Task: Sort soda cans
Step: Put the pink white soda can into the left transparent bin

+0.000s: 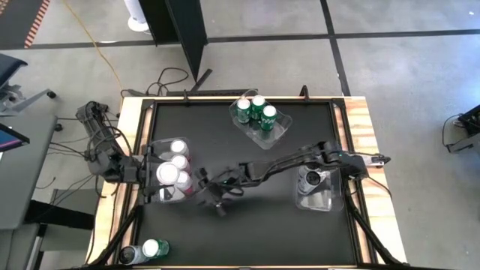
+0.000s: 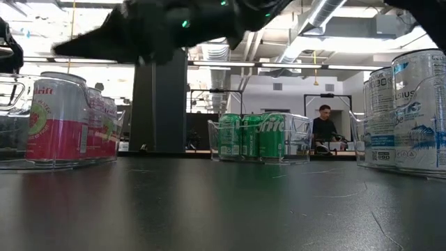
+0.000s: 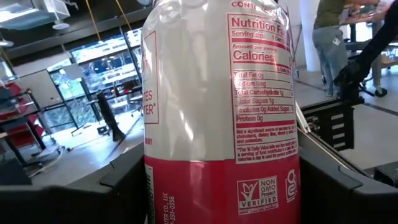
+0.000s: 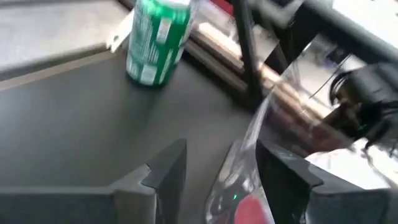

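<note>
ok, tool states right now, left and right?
Left tool: closed on a pink can, over the left bin.
Right tool: open, empty, mid-table beside that bin.

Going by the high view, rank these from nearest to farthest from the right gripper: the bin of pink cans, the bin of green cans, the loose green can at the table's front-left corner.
From the right gripper, mid-table:
1. Bin of pink cans, just to its left.
2. Loose green can, front-left corner.
3. Bin of green cans, at the far edge.
</note>
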Robot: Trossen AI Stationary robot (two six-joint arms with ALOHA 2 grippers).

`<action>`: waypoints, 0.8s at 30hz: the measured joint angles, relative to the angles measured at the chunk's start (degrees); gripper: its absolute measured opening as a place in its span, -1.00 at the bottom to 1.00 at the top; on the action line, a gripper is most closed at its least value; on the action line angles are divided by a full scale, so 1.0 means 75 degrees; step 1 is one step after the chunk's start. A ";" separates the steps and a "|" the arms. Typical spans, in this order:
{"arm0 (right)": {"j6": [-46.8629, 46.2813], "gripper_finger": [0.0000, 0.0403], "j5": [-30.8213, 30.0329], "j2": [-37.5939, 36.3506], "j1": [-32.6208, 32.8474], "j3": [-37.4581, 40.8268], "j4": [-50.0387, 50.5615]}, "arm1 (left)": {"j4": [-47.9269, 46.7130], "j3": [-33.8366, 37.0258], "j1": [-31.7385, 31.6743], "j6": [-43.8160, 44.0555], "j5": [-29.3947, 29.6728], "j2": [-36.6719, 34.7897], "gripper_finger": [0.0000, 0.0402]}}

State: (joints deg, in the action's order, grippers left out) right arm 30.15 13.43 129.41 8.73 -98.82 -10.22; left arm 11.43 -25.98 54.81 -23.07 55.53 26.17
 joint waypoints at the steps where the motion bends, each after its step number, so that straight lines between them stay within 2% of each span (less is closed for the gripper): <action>1: 0.0063 0.04 -0.0007 0.0174 0.0026 -0.0252 0.0241 | -0.0004 0.0000 0.0000 0.0009 -0.0012 -0.0011 0.43; 6: 0.0426 0.05 -0.0448 0.1096 0.0088 -0.1851 0.1332 | 0.0017 0.0000 0.0000 0.0113 -0.0041 -0.0020 0.43; 11: 0.0447 0.05 -0.0957 0.1642 0.0152 -0.2825 0.2150 | -0.0107 0.0000 0.0000 0.0289 -0.0217 0.0012 0.43; 17: 0.0233 0.03 -0.1398 0.1675 0.0065 -0.2944 0.2428 | -0.0230 0.0000 -0.0003 0.0353 -0.0370 0.0010 0.43; 24: 0.0046 0.01 -0.1445 0.1669 -0.0096 -0.2944 0.3052 | -0.0231 0.0000 -0.0003 0.0310 -0.0363 0.0010 0.43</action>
State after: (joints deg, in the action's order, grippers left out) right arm 30.50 2.59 141.93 8.01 -120.90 12.67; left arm 9.69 -25.98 54.78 -20.74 52.81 26.24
